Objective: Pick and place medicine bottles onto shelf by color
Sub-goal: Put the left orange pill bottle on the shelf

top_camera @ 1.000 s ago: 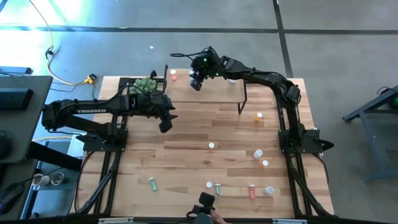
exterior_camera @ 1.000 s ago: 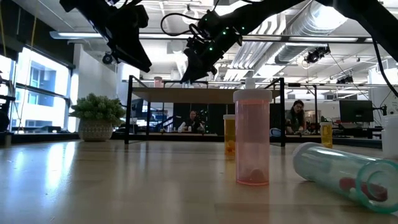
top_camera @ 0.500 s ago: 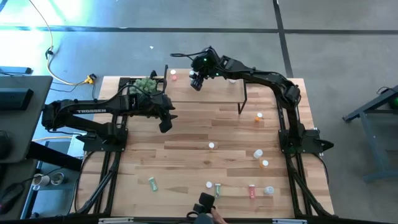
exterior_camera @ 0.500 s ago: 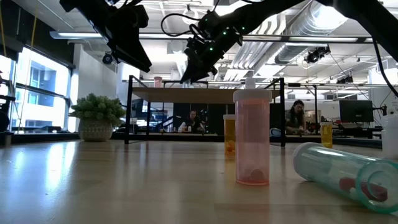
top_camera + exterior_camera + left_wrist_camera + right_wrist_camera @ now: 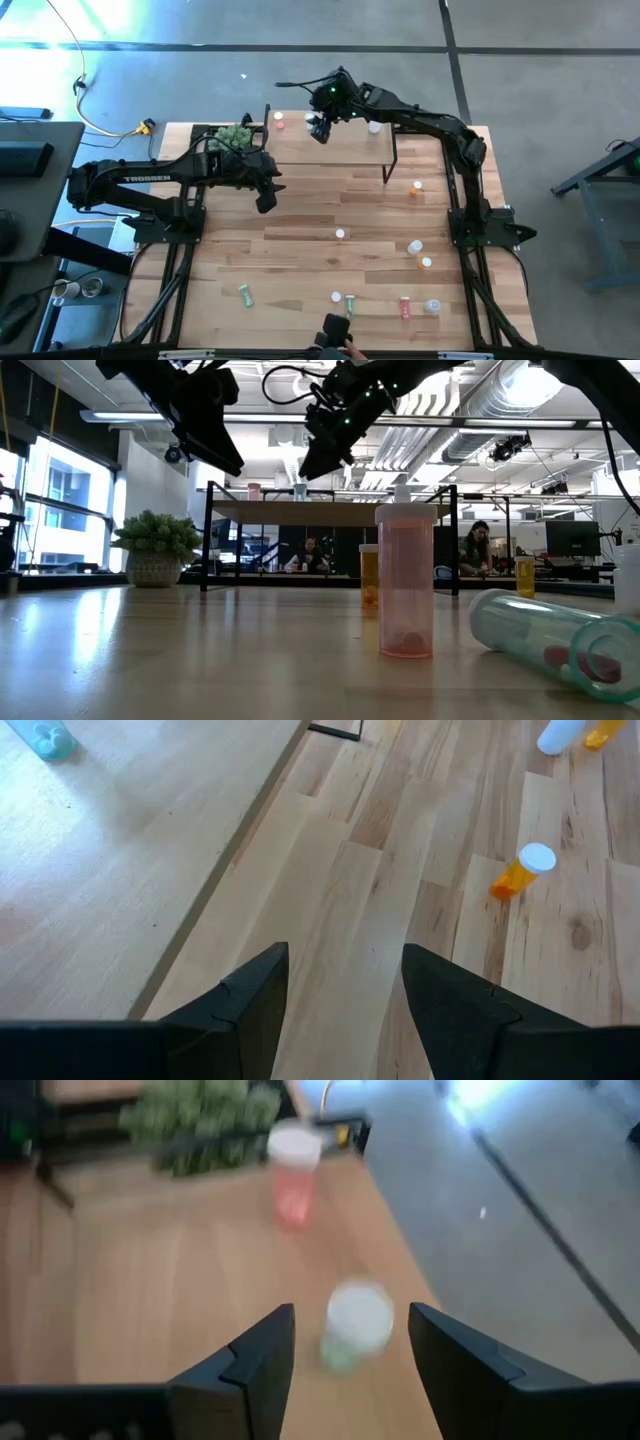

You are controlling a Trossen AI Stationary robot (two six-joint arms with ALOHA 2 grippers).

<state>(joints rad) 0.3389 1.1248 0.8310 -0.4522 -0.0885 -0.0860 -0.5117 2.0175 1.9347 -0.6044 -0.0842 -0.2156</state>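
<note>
The right tool [image 5: 318, 128] is hanging open over the shelf [image 5: 350, 148], near its far left corner, with a green bottle [image 5: 352, 1325] standing free between its fingers and a red bottle [image 5: 294, 1175] nearer that corner. To do this step well, it should be rising straight up without brushing the cap. The left tool [image 5: 265, 198] is waiting open over the bench. The left arm [image 5: 140, 180] is carrying the word "TROSSEN".
</note>
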